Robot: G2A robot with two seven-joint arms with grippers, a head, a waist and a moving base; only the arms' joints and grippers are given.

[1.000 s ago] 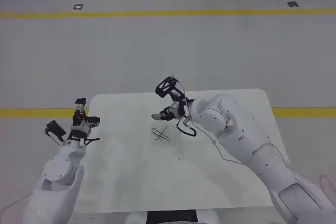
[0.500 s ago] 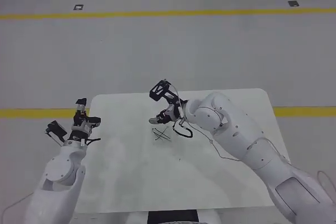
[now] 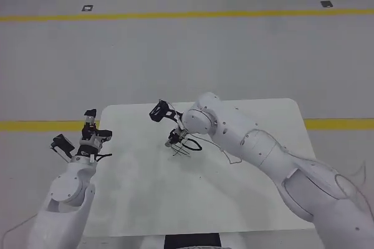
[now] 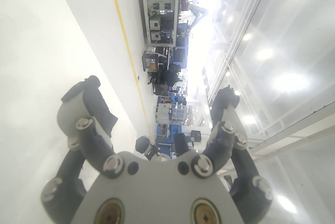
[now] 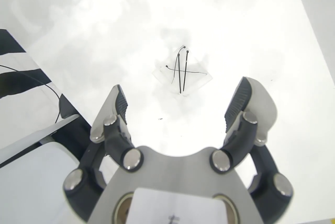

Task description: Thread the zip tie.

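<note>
Zip ties (image 3: pixel 181 149) loose on the table (image 3: pixel 237 205), nothing gripped.
In the top view you see them crossed over one another near the table's middle, with the right gripper (image 3: pixel 169 127) poised just beside them and the left gripper (image 3: pixel 75 129) off the table's left edge, well apart. In the left wrist view your left gripper (image 4: pixel 158 86) is splayed wide and bare. In the right wrist view your right gripper (image 5: pixel 182 85) is spread wide and empty; the zip ties (image 5: pixel 180 70) lie on a clear sheet (image 5: pixel 162 74) beyond its fingertips, touching neither.
</note>
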